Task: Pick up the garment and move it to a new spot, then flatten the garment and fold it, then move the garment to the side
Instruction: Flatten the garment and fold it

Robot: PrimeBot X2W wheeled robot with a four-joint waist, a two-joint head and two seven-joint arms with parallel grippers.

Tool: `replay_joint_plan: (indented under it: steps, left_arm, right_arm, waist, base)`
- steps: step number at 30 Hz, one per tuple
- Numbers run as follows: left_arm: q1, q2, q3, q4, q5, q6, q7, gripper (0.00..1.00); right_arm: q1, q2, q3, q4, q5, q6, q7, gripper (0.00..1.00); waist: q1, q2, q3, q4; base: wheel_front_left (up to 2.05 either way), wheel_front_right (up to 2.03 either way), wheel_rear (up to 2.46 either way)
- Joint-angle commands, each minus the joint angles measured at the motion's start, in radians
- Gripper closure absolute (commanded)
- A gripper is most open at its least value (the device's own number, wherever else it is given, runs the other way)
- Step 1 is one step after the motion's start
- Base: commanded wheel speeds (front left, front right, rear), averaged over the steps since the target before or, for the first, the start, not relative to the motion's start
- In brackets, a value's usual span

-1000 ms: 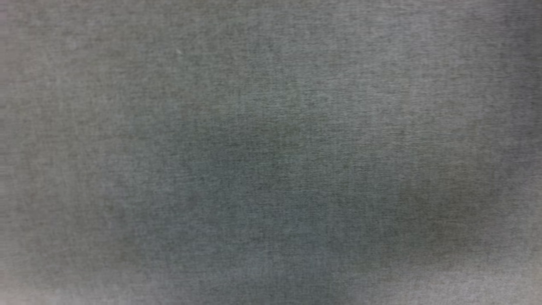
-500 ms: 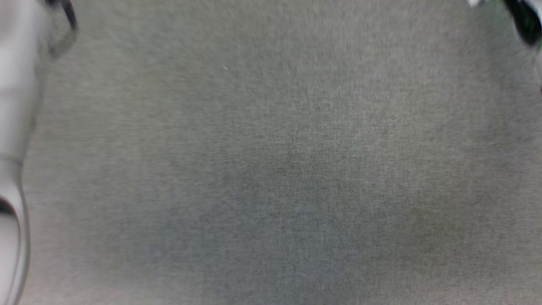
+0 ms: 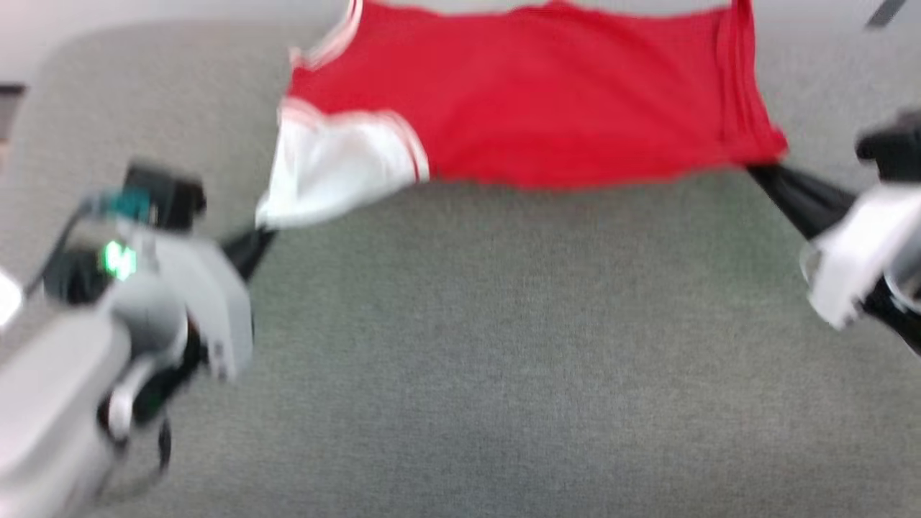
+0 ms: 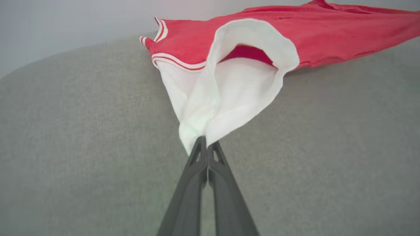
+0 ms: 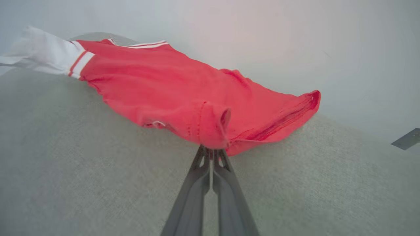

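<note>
Left tool (image 3: 260, 237) comes first: its two dark fingers are pressed together on the cuff of the white sleeve (image 4: 229, 98), with the cloth gathered to a point right at the tips. From there the garment (image 3: 561, 108) runs rightward as a plain red sheet with no lettering showing. It is stretched between both arms over the far part of the grey bench (image 3: 504, 374). Its near edge looks lifted and taut. The far part seems to lie on or just above the surface, though blur in the head view leaves that uncertain. At the far right, the right tool (image 3: 759, 176) is likewise clamped tight, pinching a bunched red corner near the hem.

This looks like the flattening step, with the shirt spread by a two-point hold. The next move likely calls for lowering both arms together under even tension, so the cloth lands without creases, and then letting go. The sleeve is pulled into a cone and the right corner is wadded, so both may need smoothing before any fold.
</note>
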Motion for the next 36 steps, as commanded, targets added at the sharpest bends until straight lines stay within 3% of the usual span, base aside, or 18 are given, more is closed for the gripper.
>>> replay_joint_plan:
  steps: [1, 6, 11, 17, 20, 27, 32, 36]
  left_arm:
    - [0.059, 0.028, 0.008, -0.064, -0.029, 0.039, 0.015, 1.0]
    - [0.335, 0.178, 0.014, -0.389, -0.121, 0.247, 0.065, 1.0]
    - [0.563, 0.259, 0.017, -0.621, -0.205, 0.449, 0.054, 1.0]
    - [0.764, 0.304, 0.011, -0.768, -0.27, 0.623, 0.009, 1.0]
    - [0.83, 0.316, 0.017, -0.825, -0.285, 0.681, -0.02, 1.0]
    - [0.829, 0.394, 0.054, -0.91, -0.246, 0.729, -0.049, 1.0]
    - [0.712, 0.474, 0.092, -0.895, -0.174, 0.679, -0.008, 1.0]
    - [0.579, 0.486, 0.112, -0.836, -0.11, 0.591, 0.041, 1.0]
  right_arm:
    - [0.039, -0.031, -0.005, -0.024, 0.007, -0.001, -0.002, 1.0]
    - [0.221, -0.157, -0.027, -0.149, 0.06, -0.001, 0.021, 1.0]
    - [0.42, -0.249, -0.064, -0.251, 0.087, -0.001, 0.017, 1.0]
    - [0.661, -0.289, -0.131, -0.336, 0.126, -0.001, 0.027, 1.0]
    - [0.772, -0.289, -0.18, -0.368, 0.137, -0.001, 0.027, 1.0]
    - [0.91, -0.221, -0.342, -0.425, 0.092, -0.001, 0.048, 1.0]
    - [0.897, -0.14, -0.457, -0.448, 0.016, -0.001, 0.118, 1.0]
    - [0.846, -0.067, -0.526, -0.457, -0.042, -0.001, 0.192, 1.0]
  waist:
    - [-0.0001, 0.0, -0.146, 0.039]
    - [-0.0001, 0.0, -0.182, 0.057]
    - [-0.0001, 0.0, -0.203, 0.076]
    - [-0.0001, 0.0, -0.207, 0.082]
    - [-0.0001, 0.0, -0.201, 0.08]
    - [-0.0001, 0.0, -0.171, 0.052]
    - [-0.0001, 0.0, -0.134, 0.031]
    - [-0.0001, 0.0, -0.095, 0.012]
  base:
    - [0.0, 0.0, 0.0]
    - [0.0, 0.0, 0.0]
    - [0.0, 0.0, 0.0]
    - [0.0, 0.0, 0.0]
    - [0.0, 0.0, 0.0]
    - [0.0, 0.0, 0.0]
    - [0.0, 0.0, 0.0]
    - [0.0, 0.0, 0.0]
